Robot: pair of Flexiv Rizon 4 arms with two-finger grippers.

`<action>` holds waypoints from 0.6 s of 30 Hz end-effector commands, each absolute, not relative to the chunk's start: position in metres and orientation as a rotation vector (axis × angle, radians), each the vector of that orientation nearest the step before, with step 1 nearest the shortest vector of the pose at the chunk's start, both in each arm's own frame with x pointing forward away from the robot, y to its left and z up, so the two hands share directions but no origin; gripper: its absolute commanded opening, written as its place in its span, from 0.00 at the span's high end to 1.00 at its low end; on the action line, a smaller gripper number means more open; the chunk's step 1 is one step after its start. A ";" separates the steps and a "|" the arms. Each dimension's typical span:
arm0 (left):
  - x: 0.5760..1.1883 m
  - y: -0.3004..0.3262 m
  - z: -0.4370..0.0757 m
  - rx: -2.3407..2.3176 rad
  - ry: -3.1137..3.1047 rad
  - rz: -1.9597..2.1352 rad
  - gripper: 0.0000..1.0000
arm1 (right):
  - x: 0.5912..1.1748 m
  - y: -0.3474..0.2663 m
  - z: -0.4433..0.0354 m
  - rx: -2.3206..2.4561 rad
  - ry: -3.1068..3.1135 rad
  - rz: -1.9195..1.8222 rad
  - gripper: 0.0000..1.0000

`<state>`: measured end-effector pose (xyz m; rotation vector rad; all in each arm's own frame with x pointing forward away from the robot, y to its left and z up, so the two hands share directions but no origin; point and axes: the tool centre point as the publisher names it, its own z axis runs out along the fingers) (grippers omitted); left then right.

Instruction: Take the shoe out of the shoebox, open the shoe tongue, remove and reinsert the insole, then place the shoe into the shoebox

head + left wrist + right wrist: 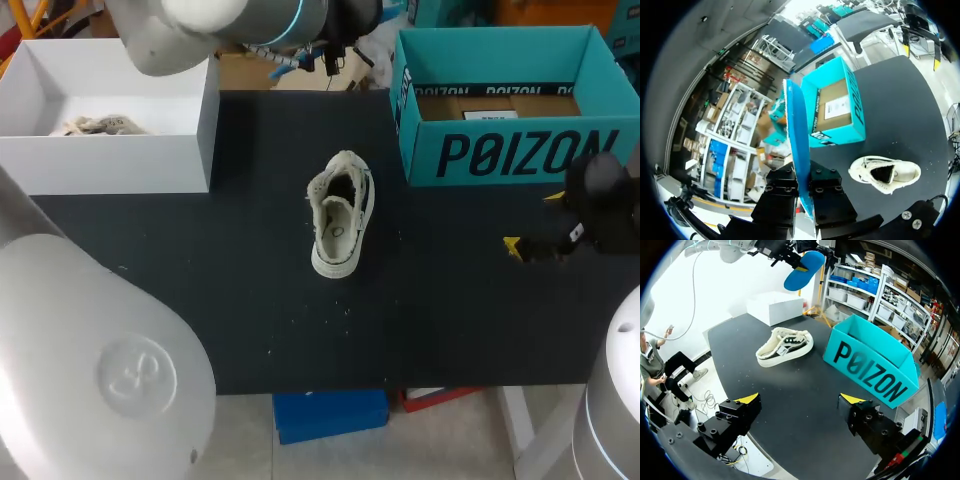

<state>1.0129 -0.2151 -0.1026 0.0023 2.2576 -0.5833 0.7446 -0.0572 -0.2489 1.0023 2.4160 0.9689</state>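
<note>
Blue insole (pixel 796 150) is clamped between the fingers of the left gripper (pixel 802 200), high over the far side of the black table (pixel 200 290). At mid-table the shoe (pixel 340 215) is set upright, well below it, with its long axis seemingly running near-to-far. The right gripper (pixel 800 405) is spread wide and empty before the teal shoebox (pixel 510 155).

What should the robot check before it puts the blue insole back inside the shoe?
1. The flat blue insole is clamped in the left end effector: ok.
2. The cream lace-up shoe sits sole-down on the black table, opening up: ok.
3. The shoe's tongue is pulled open wide enough: cannot tell.
4. The right end effector is open, apart from the shoe: ok.
5. The teal cardboard shoebox is open, away from the shoe: ok.
</note>
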 end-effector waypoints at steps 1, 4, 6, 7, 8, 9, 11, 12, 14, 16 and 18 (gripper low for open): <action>1.023 -0.203 -0.109 0.118 2.617 -0.687 1.00 | 0.744 -0.057 -0.249 1.004 2.415 0.968 0.00; 1.026 -0.200 -0.113 0.100 2.639 -0.695 1.00 | 0.744 -0.057 -0.249 1.004 2.415 0.968 0.00; 1.028 -0.198 -0.116 0.093 2.653 -0.677 1.00 | 0.744 -0.057 -0.249 1.004 2.415 0.968 0.00; 1.029 -0.197 -0.116 0.091 2.655 -0.691 1.00 | 0.744 -0.057 -0.249 1.004 2.415 0.968 0.00; 1.030 -0.196 -0.117 0.086 2.662 -0.695 1.00 | 0.744 -0.057 -0.249 1.004 2.415 0.968 0.00; 1.032 -0.194 -0.119 0.080 2.668 -0.697 1.00 | 0.744 -0.057 -0.249 1.004 2.415 0.968 0.00; 1.034 -0.191 -0.120 0.070 2.676 -0.704 1.00 | 0.744 -0.057 -0.249 1.004 2.415 0.968 0.00; 1.034 -0.189 -0.121 0.065 2.680 -0.693 1.00 | 0.744 -0.057 -0.249 1.004 2.415 0.968 0.00; 1.035 -0.186 -0.124 0.054 2.681 -0.709 1.00 | 0.744 -0.057 -0.249 1.004 2.415 0.968 0.00; 1.033 -0.181 -0.129 0.046 2.675 -0.708 1.00 | 0.744 -0.057 -0.249 1.004 2.415 0.968 0.00; 1.029 -0.178 -0.133 0.044 2.652 -0.729 1.00 | 0.744 -0.057 -0.249 1.004 2.415 0.968 0.00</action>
